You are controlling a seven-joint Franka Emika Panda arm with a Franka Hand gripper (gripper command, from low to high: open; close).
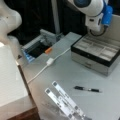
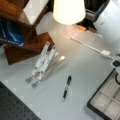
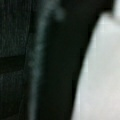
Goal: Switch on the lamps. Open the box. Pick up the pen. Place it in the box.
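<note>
the grey surface (image 1: 75,72) is carrying the box (image 1: 96,53), lying open, and the lamp (image 2: 68,10) is glowing. the pen (image 1: 87,89) is lying flat nearer a front view's bottom, pointing sideways. the pincer isn't showing anywhere, so i cannot tell its state.

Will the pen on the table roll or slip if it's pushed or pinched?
The pen looks slim and round, so it probably rolls sideways when nudged. Lying flat on the smooth table, it likely skids. Its glossy body may slip in a pinch.
</note>
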